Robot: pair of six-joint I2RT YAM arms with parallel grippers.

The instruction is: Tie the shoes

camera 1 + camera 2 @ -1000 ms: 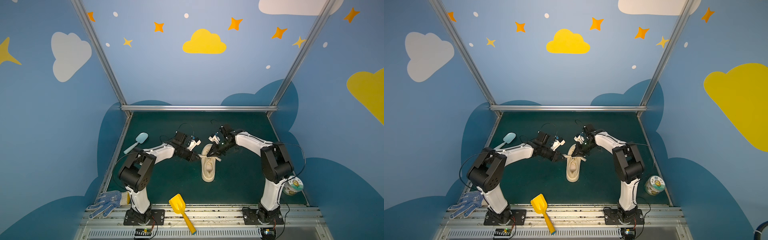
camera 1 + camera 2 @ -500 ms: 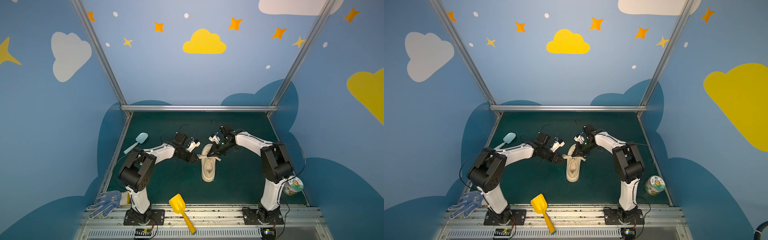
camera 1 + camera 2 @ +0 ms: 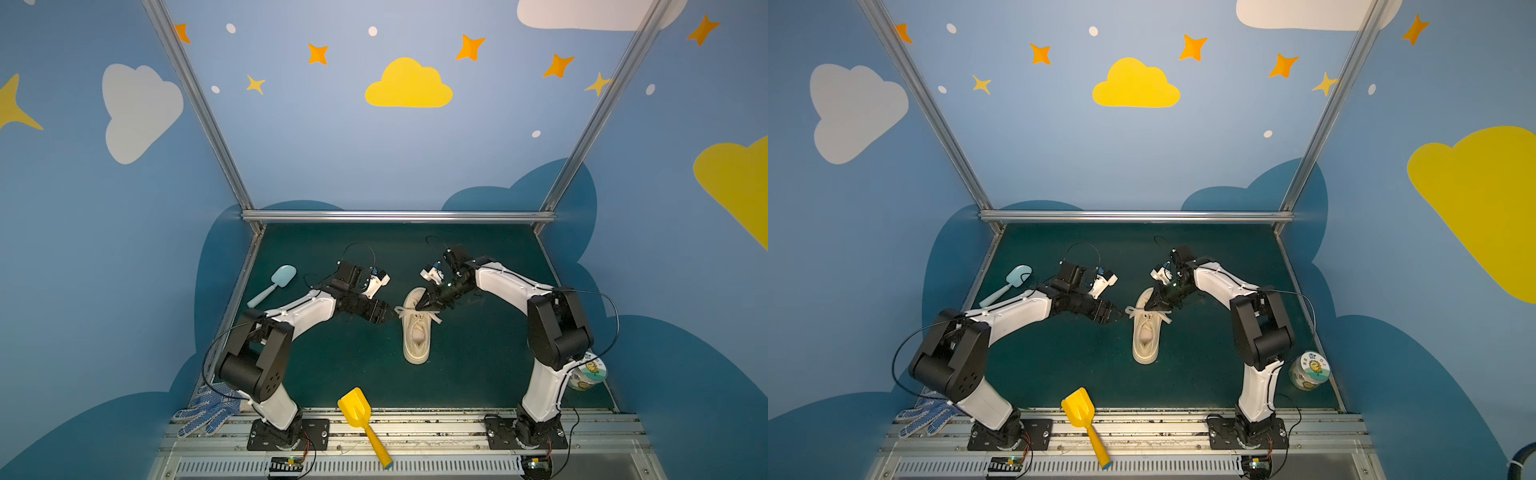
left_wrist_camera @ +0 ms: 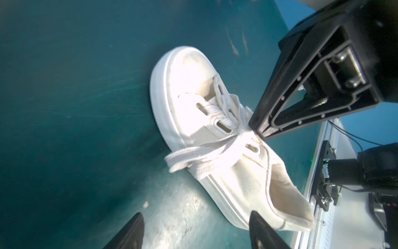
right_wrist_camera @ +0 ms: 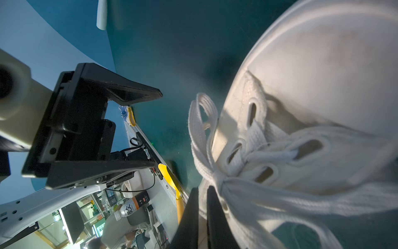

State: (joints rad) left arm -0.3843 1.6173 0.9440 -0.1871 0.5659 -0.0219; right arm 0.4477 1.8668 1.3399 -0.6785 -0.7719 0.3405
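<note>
Although the cream sneaker (image 3: 417, 340) lies in plain sight at the middle of the green worktop (image 3: 332, 374), toe toward the back wall and heel toward the arm bases, both top views leave its lacing hard to read. The right tool (image 3: 420, 309) sits over the forward part of the shoe and covers part of the toe.

The laces (image 4: 193, 159) show better in the left wrist view. There they gather at a crossing on the upper, and flat strands drape over the sole on the side facing the left arm. The right tool's tip meets that crossing. Its fingers (image 5: 215, 215) stand almost pressed together, with only a thin slit between them. I cannot tell whether any lace is pinched there, because the fingertips merge with overexposed white fabric.

The left tool (image 5: 158, 129) is spread wide and empty. It is apart from the shoe and just beside the draped strands.

In the right wrist view the sneaker's heel is cut off by the frame. In a top view a glove (image 3: 203, 413) is partly hidden under the left arm, and a jar (image 3: 592, 370) is half hidden behind the right arm.
</note>
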